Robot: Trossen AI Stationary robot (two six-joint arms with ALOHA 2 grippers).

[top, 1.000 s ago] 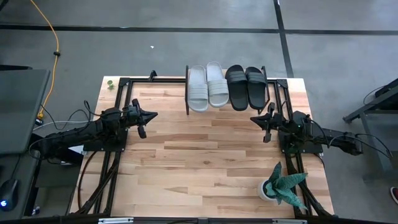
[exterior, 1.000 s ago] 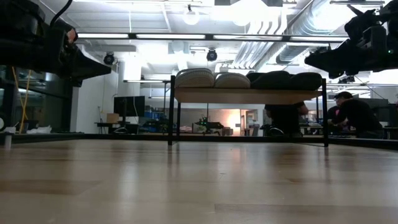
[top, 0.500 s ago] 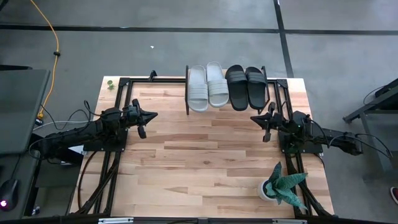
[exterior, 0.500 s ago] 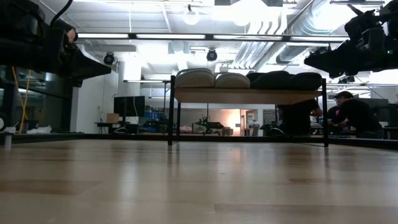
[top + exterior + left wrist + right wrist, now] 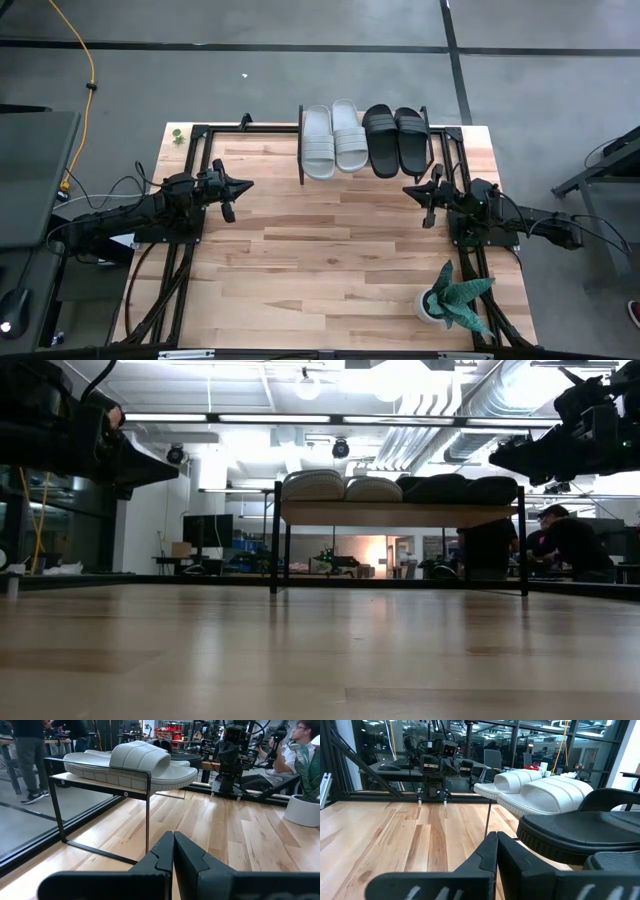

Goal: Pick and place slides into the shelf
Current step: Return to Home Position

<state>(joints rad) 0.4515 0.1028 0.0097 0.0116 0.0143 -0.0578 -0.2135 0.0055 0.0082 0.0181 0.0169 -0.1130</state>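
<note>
On the shelf (image 5: 400,513), slides (image 5: 350,137) lie beyond left gripper (image 5: 244,186) and right gripper (image 5: 408,188), both closed.

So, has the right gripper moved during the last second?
No. In the high view the right gripper stays at the same spot, beside the right end of the shelf.

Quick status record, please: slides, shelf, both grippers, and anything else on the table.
shelf: holds all four slides in one row
pale grey slides: two, on the left arm's side of the row
black slides: two, on the right arm's side
left gripper: shut, empty, above the table, left of the shelf
right gripper: shut, empty, right of the shelf
potted plant: on the table's right side, apart from the shelf
</note>
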